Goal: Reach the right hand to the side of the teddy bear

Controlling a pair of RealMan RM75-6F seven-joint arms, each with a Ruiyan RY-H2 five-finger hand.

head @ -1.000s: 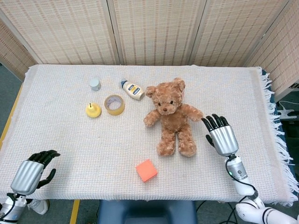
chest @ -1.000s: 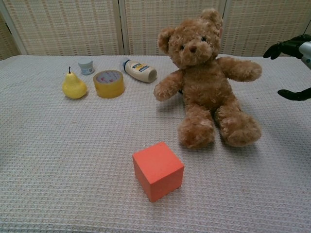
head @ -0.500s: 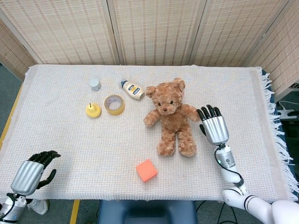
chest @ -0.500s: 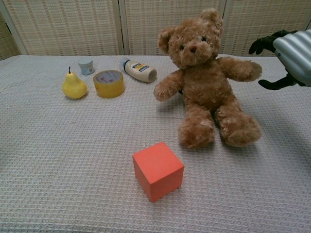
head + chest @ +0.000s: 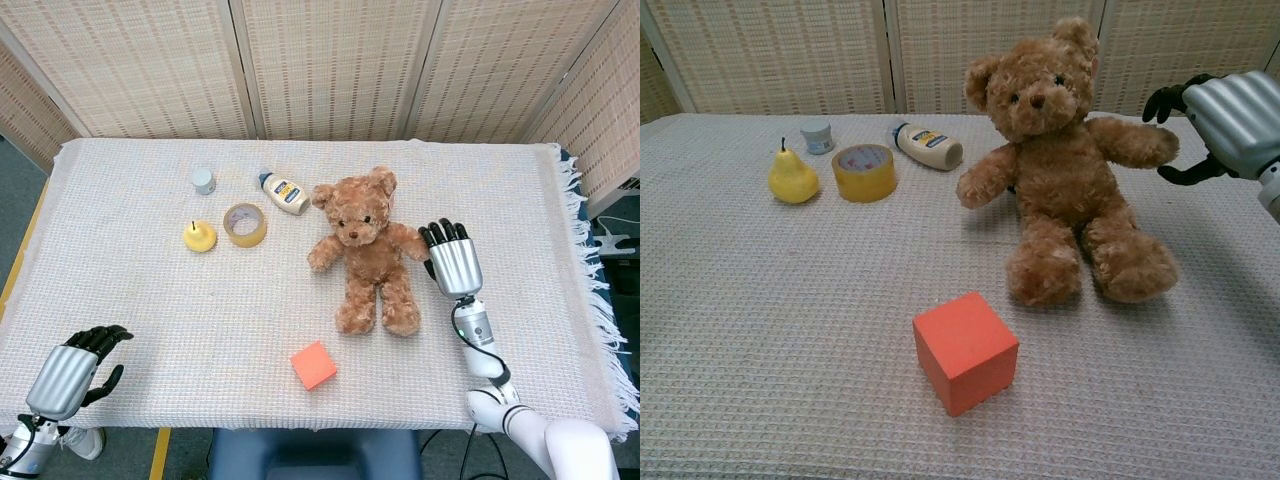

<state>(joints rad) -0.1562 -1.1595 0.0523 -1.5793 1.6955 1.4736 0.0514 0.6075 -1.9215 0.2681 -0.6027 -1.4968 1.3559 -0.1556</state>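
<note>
While the brown plush teddy bear (image 5: 365,252) sits at table (image 5: 130,290) centre, the right hand (image 5: 452,260) hovers just beside its outstretched arm at 3 o'clock, fingers (image 5: 1168,100) apart, holding nothing. White squeeze bottle (image 5: 284,192), blue-yellow label unreadable, lies at the bear's 10 o'clock. Head view alone shows the left hand (image 5: 68,375) at the 7 o'clock table corner, fingers loosely curled, empty.
</note>
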